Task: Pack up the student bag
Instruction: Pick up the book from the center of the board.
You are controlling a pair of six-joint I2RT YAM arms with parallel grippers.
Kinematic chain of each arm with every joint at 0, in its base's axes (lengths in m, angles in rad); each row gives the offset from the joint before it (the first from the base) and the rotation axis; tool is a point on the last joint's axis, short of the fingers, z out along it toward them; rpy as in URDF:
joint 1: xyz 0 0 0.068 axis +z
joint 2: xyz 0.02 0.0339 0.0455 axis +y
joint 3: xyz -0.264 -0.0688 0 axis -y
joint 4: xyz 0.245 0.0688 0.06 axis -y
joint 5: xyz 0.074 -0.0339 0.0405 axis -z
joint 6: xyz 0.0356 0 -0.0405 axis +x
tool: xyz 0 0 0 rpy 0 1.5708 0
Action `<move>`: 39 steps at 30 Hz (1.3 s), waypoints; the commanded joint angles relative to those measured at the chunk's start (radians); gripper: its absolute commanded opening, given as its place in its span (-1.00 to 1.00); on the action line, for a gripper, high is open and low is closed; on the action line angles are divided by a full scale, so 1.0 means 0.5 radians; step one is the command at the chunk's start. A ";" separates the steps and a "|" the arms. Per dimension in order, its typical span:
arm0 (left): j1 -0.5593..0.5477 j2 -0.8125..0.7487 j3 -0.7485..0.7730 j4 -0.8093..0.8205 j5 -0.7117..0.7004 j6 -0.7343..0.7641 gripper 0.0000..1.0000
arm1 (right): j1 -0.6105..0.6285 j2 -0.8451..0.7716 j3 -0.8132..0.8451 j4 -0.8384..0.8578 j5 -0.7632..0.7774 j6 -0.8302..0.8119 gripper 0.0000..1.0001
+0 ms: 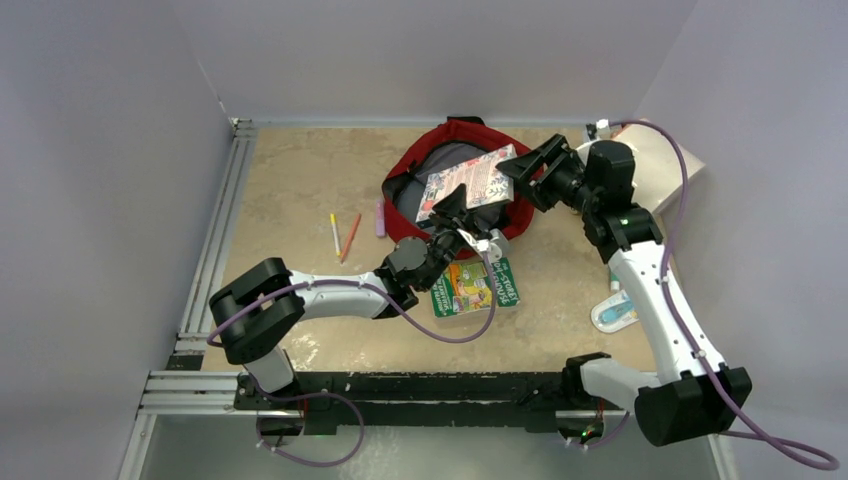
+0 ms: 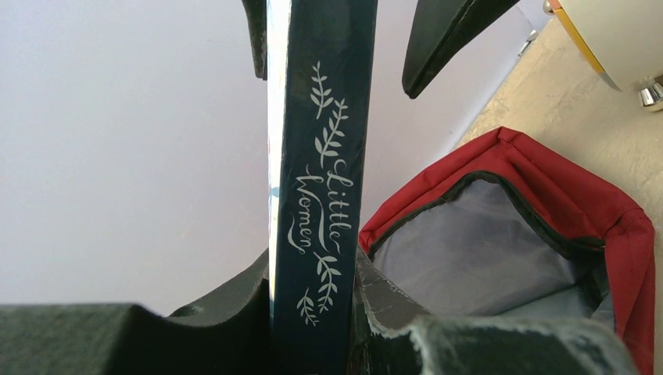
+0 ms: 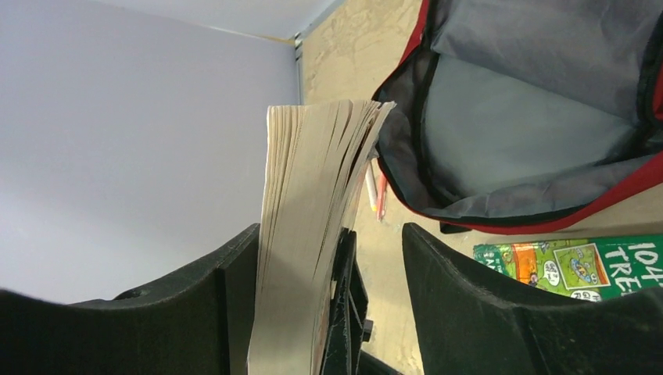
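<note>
left arm (image 1: 330, 295) lay low, elbow bent, forearm extended forward | left gripper (image 1: 452, 205) was clamped on the spine of the dark-blue paperback book (image 1: 475, 178) | right arm (image 1: 650, 280) rose forward, wrist turned left | right gripper (image 1: 518, 165): 2 jaws stood apart around the book's page edge

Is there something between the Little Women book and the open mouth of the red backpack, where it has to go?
Nothing visible does. The left pincer holds the Little Women book over the red backpack, whose grey lining lies bare. The right pincer stands open around the page edge.
</note>
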State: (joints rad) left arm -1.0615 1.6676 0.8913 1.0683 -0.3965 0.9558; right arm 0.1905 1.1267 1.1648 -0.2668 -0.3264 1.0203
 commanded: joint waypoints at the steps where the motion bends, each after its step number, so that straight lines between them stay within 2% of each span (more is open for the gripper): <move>1: -0.006 -0.110 0.017 0.297 0.086 0.034 -1.00 | 0.003 0.049 -0.008 0.101 -0.165 -0.081 0.29; 11: -0.009 -0.135 -0.034 0.263 0.137 -0.007 -1.00 | 0.002 0.169 0.061 0.012 -0.209 -0.253 -0.08; 15: -0.009 -0.136 -0.049 0.255 0.146 -0.008 -1.00 | 0.002 0.175 0.036 0.034 -0.248 -0.258 -0.35; 18: -0.009 -0.130 -0.052 0.241 0.127 -0.016 -0.99 | 0.002 0.173 0.018 0.063 -0.274 -0.261 -0.74; 20: -0.009 -0.136 -0.051 0.198 0.104 -0.043 -0.65 | 0.000 0.163 0.017 0.082 -0.255 -0.254 -0.97; 22: -0.009 -0.158 -0.052 0.112 0.060 -0.112 -0.14 | -0.001 0.133 0.015 0.119 -0.205 -0.226 -1.00; 23: -0.009 -0.188 -0.054 0.070 0.020 -0.176 0.03 | -0.003 0.113 0.017 0.138 -0.159 -0.212 -1.00; 24: -0.009 -0.222 -0.062 0.006 -0.021 -0.265 0.17 | -0.004 0.087 0.015 0.156 -0.096 -0.198 -1.00; 26: -0.009 -0.314 -0.073 -0.194 -0.085 -0.529 0.29 | -0.007 0.032 0.014 0.189 0.070 -0.162 -1.00; 32: 0.003 -0.658 -0.020 -1.111 -0.132 -1.590 0.33 | -0.007 -0.132 -0.054 0.359 0.575 -0.195 -1.00; 36: 0.179 -0.724 0.119 -1.704 0.109 -2.249 0.33 | -0.007 -0.263 -0.243 0.701 0.694 -0.327 -1.00; 39: 0.500 -0.749 0.115 -1.822 0.441 -2.571 0.33 | -0.007 -0.360 -0.363 1.002 0.798 -0.500 -1.00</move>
State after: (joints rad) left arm -0.9756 1.3132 0.9154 0.3695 -0.3538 0.0448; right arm 0.1875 1.0138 1.0264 -0.0818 -0.0448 0.8719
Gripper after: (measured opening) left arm 0.666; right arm 0.264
